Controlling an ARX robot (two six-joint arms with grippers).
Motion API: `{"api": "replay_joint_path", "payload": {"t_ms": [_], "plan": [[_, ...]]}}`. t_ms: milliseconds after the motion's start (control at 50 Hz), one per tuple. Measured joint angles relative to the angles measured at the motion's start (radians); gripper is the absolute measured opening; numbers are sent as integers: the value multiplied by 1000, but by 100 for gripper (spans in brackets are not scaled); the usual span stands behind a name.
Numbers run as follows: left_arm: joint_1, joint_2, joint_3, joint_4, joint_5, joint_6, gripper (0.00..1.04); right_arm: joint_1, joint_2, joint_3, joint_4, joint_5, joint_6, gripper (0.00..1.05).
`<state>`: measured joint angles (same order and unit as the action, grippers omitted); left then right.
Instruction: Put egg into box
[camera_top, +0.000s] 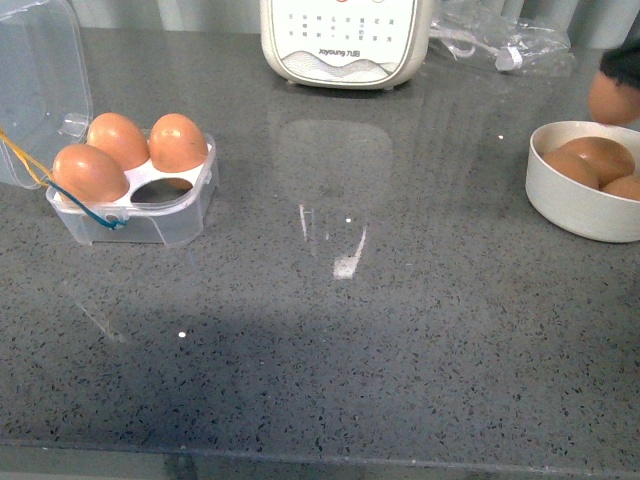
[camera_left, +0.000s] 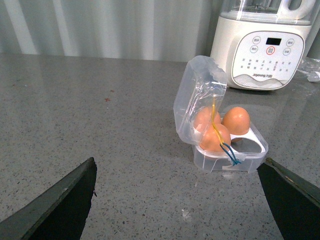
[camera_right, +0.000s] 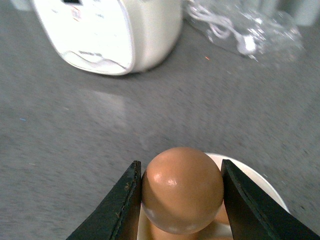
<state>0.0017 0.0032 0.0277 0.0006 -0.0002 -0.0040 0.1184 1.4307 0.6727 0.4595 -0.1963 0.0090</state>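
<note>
Right gripper (camera_right: 180, 172) has its two dark fingers (camera_right: 125, 205) pressed on either side of the egg (camera_right: 182, 187), which is lifted off the grey speckled worktop (camera_top: 350, 350) and hangs just over the round white bowl (camera_top: 570, 210) at the worktop's right edge. In the front view, that egg shows at the right border, above the bowl's far rim, with only a dark scrap of the gripper over it. More brown eggs (camera_top: 598, 158) lie in the bowl. Left gripper (camera_left: 175, 210) is spread wide and grips nothing; it hovers over the worktop's left part, facing the box (camera_top: 150, 215). The box sits near the left edge, well apart from the bowl, its clear lid (camera_top: 35, 90) thrown back. Three eggs (camera_top: 120, 140) fill three holes of its white insert, and the fourth hole (camera_top: 163, 190), towards the near edge and the worktop's middle, is bare. Yellow and blue elastic loops (camera_left: 225, 147) hang across the box. A white kitchen appliance (camera_top: 345, 40) stands at the far edge, with a clear plastic bag (camera_top: 500, 40) towards the far right corner.
</note>
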Motion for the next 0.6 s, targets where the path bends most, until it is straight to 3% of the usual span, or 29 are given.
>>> {"api": "replay_joint_path", "payload": {"t_ms": [120, 380, 600], "plan": [[0, 0, 0, 0, 0, 0, 98, 66, -36, 46, -7, -81, 35, 39], [0, 0, 0, 0, 0, 0, 98, 386, 177, 213, 16, -167, 27, 39], [0, 0, 0, 0, 0, 0, 98, 460, 310, 315, -14, -168, 8, 39]]}}
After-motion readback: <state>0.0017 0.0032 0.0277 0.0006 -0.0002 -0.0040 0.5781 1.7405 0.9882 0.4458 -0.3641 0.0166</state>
